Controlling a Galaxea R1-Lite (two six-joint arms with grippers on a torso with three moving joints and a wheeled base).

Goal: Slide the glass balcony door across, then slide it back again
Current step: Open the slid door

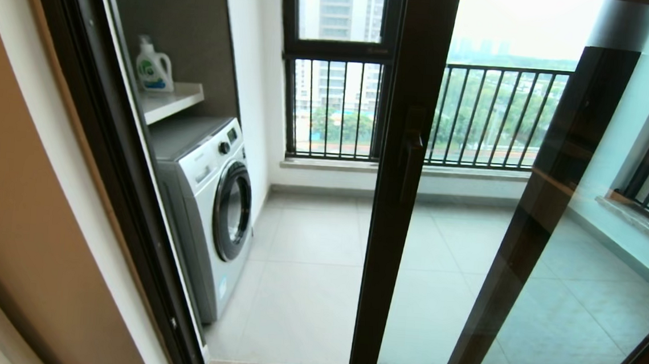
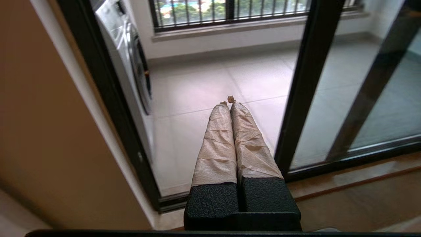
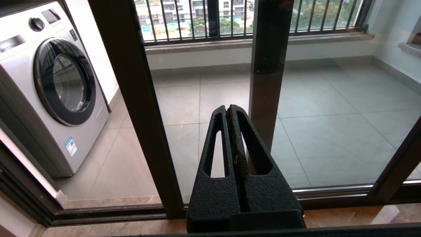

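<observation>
Standing partway across the doorway, the glass balcony door (image 1: 399, 210) leaves a gap on the washing machine (image 1: 209, 197) side, while the left gripper (image 2: 229, 103) and right gripper (image 3: 230, 110) hover before it, both closed on nothing.

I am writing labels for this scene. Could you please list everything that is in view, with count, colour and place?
door: one, clear glass in dark brown frame, centre, partly open, gap at its left
handle: one, black, on the door frame
washer: one, white-grey, balcony left
bottle: one, white with green label, on the shelf
shelf: one, white, above the washer
railing: one, black bars, at the outer window
left gripper: one, fingers wrapped in beige tape, shut, before the gap
right gripper: one, black, fingers shut, before the door
</observation>
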